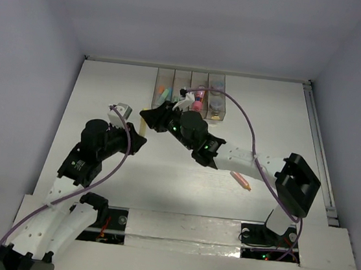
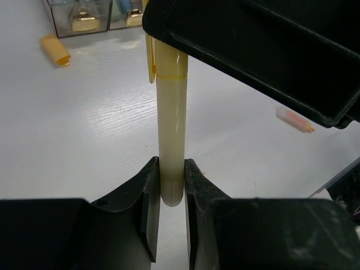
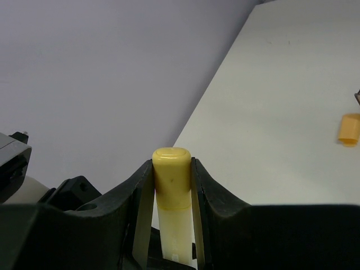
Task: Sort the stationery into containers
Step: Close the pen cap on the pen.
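A white table (image 1: 174,186) spreads out beneath the left claw (image 1: 140,130), its top finely ribbed and catching a soft sheen. Beyond the claw, past the table's far edge, rises a plain back wall (image 1: 206,27) of pale lavender-grey. Matching walls close in on the claw's left and right. Well off to its right, a grey rail (image 1: 321,157) runs along the table's edge. The light is even and the shadows faint.
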Motion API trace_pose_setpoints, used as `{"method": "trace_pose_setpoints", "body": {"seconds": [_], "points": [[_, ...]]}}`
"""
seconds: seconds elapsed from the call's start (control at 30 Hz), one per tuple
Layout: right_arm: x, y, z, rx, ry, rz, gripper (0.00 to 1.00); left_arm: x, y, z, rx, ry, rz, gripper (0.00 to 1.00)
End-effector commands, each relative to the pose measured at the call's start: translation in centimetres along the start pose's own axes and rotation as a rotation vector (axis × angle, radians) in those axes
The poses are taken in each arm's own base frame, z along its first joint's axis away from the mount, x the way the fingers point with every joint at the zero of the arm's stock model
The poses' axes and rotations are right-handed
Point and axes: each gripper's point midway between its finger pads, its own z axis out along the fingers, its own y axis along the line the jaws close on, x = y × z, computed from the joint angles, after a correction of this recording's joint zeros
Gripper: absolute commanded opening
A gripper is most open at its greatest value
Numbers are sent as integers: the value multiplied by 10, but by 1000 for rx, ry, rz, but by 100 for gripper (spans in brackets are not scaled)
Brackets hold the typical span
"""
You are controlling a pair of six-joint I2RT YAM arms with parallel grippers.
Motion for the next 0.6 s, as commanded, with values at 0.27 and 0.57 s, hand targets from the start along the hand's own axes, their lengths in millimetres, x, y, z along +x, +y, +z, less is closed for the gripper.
{"method": "trace_pose_setpoints", "body": {"seconds": [0.27,0.57], "points": [[164,-20,-64,-5,422,51,0,-73,2,-8,-59,-262,60,0],[224,-1,-92,-30,546,56,0,-79,8,-12,-88,-286,56,0]]}}
